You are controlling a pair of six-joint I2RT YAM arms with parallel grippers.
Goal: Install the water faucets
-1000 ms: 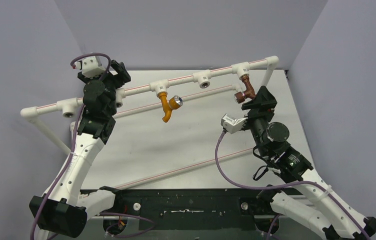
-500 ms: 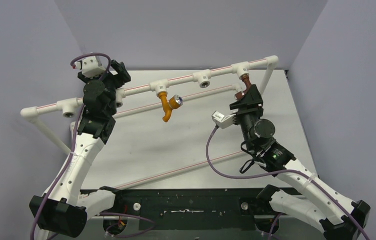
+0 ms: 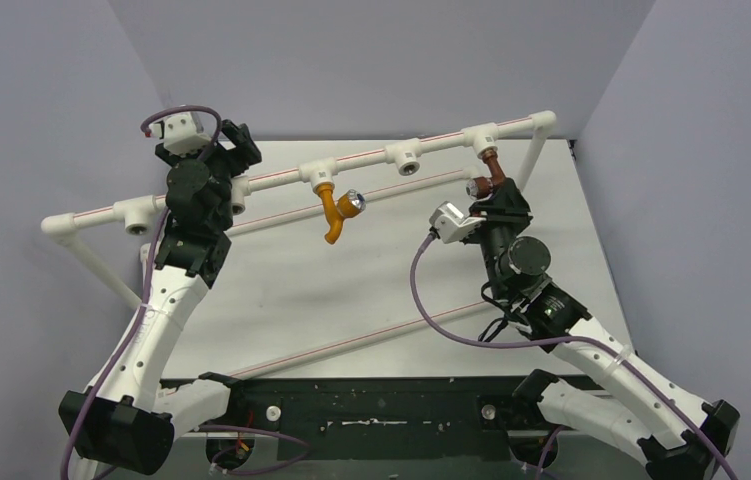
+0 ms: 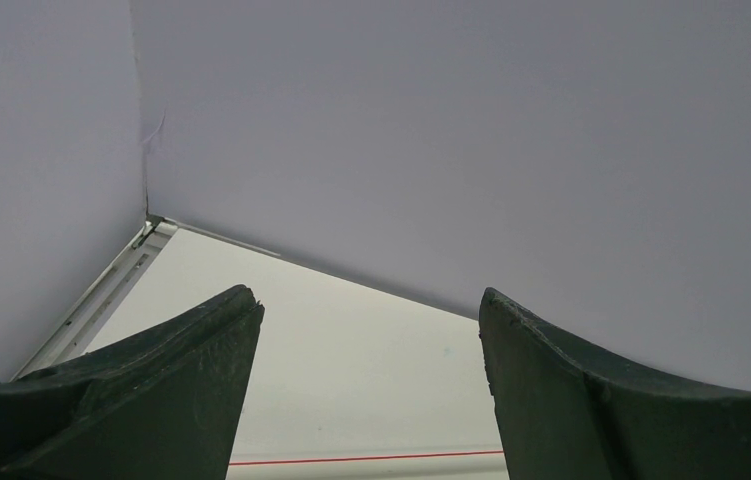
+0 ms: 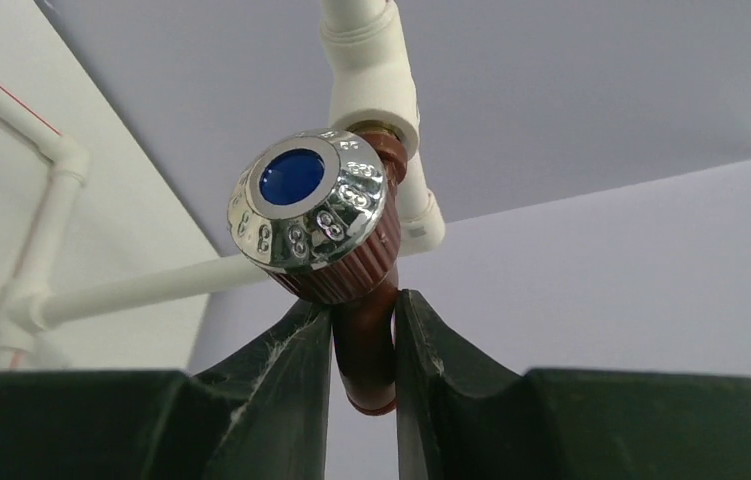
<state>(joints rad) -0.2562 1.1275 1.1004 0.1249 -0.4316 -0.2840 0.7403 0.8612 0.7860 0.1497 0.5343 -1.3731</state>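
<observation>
The red-brown faucet (image 3: 492,172) hangs from the far-right socket (image 3: 481,136) of the white pipe (image 3: 371,162) that runs across the far side of the table (image 3: 351,290). We see the right gripper (image 3: 499,196) reaching up to it from the near side. In the right wrist view the gripper (image 5: 363,300) is pinching the faucet's (image 5: 363,350) spout: both fingers (image 5: 291,370) press against the brown body, one on each side, just under the knob (image 5: 306,215). That knob is shiny silver with a blue centre, and it tilts toward the camera. Above it the faucet's neck enters the socket (image 5: 371,75).

The orange faucet (image 3: 331,213) hangs from another socket (image 3: 319,173) further left on the same pipe, near its middle, well apart from both grippers. Its spout points down toward the near side and its silver knob (image 3: 353,203) sticks out to the right.

The left gripper (image 3: 238,142) is raised at the far left, close to the pipe. In its wrist view we find its jaws spread wide with nothing between them (image 4: 366,300); past the fingers (image 4: 181,390) only the wall (image 4: 451,140) and the table's far edge show.
</observation>
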